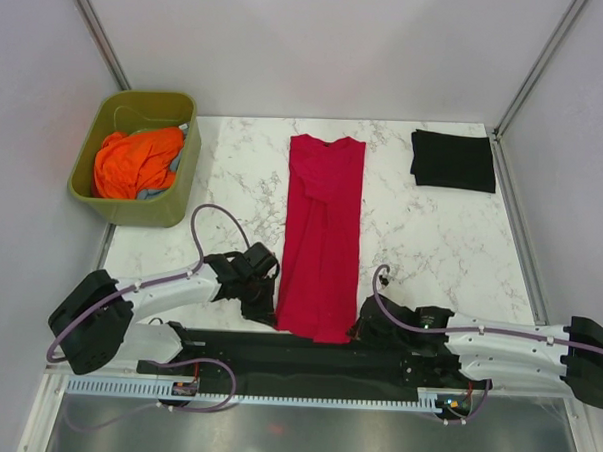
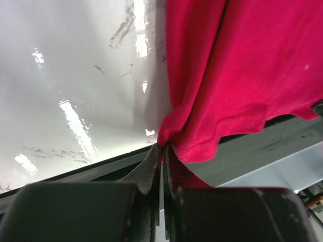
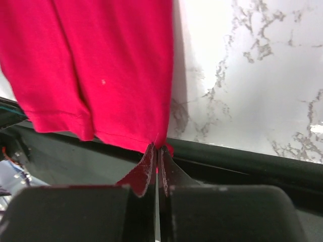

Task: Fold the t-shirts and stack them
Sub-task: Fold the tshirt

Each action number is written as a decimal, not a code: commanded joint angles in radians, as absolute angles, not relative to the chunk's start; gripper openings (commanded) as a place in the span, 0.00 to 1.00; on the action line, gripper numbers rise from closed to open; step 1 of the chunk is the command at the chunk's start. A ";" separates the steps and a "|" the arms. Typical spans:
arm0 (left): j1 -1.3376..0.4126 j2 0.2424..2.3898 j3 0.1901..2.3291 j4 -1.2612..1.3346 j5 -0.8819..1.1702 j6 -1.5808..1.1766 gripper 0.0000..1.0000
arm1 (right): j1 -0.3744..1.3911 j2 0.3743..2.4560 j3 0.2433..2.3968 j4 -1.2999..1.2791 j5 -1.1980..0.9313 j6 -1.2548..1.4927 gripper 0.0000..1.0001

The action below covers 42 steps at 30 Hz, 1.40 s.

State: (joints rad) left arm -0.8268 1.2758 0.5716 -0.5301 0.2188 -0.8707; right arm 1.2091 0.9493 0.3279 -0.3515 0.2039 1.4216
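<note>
Though folded lengthwise into a narrow crimson strip, lies smooth and centred on the table [image 1: 233, 183], hem past its near edge: red t-shirt [image 1: 321, 237]. Pinched at both hem corners by left gripper [image 2: 162, 148] and right gripper [image 3: 157, 149], fingers closed on cloth. Folded at far right corner: black t-shirt [image 1: 452, 161].

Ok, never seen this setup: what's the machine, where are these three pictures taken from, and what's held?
Two robot arms sit at the near edge of a marble table. One picture looks down from above; the others come from cameras on each wrist. A red t-shirt lies lengthwise mid-table, a folded black t-shirt far right, an olive tub holding orange cloth far left. The left end effector and right end effector each pinch a near corner of the red t-shirt.
</note>
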 commanded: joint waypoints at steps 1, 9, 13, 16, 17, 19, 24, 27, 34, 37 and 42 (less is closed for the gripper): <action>-0.830 1.241 0.641 -0.535 0.248 -0.874 0.02 | 1.215 0.910 0.371 -0.342 0.242 1.430 0.00; -0.743 1.379 0.796 -0.548 0.272 -0.818 0.02 | 1.088 1.090 0.578 -0.420 0.308 1.224 0.00; -0.666 1.488 0.935 -0.580 0.242 -0.758 0.02 | 0.984 1.190 0.672 -0.419 0.310 1.038 0.00; -0.629 1.566 1.050 -0.594 0.200 -0.724 0.02 | 0.905 1.258 0.764 -0.414 0.308 0.932 0.00; -0.620 1.589 1.083 -0.603 0.186 -0.715 0.02 | 0.885 1.290 0.787 -0.414 0.311 0.866 0.00; -0.592 1.652 1.177 -0.609 0.157 -0.693 0.02 | 0.821 1.322 0.851 -0.411 0.301 0.804 0.00; -0.522 1.778 1.351 -0.633 0.172 -0.652 0.02 | 0.681 1.468 1.009 -0.402 0.236 0.651 0.00; -0.503 1.853 1.506 -0.670 0.146 -0.617 0.02 | 0.625 1.557 1.095 -0.399 0.213 0.603 0.00; -0.436 2.011 1.722 -0.712 0.150 -0.603 0.02 | 0.505 1.762 1.255 -0.394 0.084 0.563 0.01; -0.410 2.069 1.804 -0.730 0.146 -0.601 0.02 | 0.463 1.819 1.307 -0.394 0.041 0.564 0.01; -0.374 2.158 1.894 -0.735 0.192 -0.597 0.02 | 0.420 1.907 1.397 -0.397 -0.030 0.557 0.04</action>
State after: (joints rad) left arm -0.3931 2.1170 1.8217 -0.7143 0.1627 -0.6407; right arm 0.4351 1.8641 1.3163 -0.4049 0.0471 0.5819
